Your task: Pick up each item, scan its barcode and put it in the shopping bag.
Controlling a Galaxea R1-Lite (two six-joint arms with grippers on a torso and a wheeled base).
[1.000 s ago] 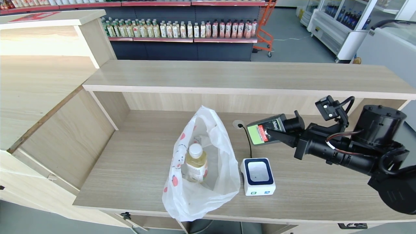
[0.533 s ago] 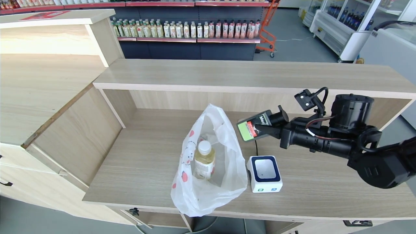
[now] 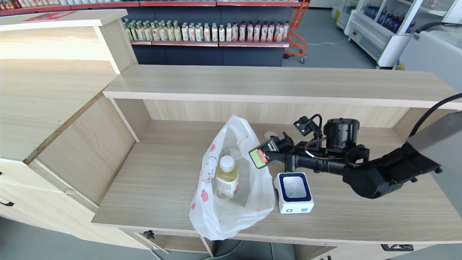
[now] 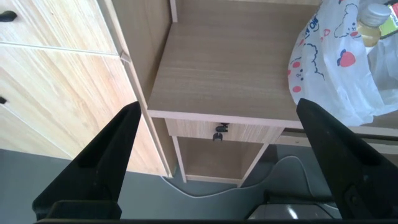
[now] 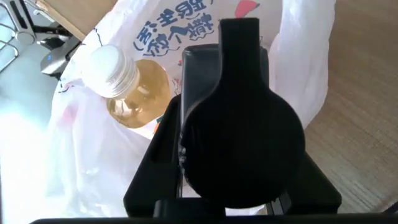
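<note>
Grip confirmed: the right gripper (image 3: 276,151) is clamped on a small dark box with a green-and-red label (image 3: 260,158), held at the right rim of the white plastic shopping bag (image 3: 223,220), near the white scanner block (image 3: 294,193). A yellow-drink bottle with white cap (image 3: 227,176) stands inside the bag. The left gripper (image 4: 217,106) hangs spread wide, empty, off the near-left edge of the pale wooden counter (image 3: 162,180). Recommendation: carry the box left over the bag mouth, clear of rim and bottle, lower, then release.
</note>
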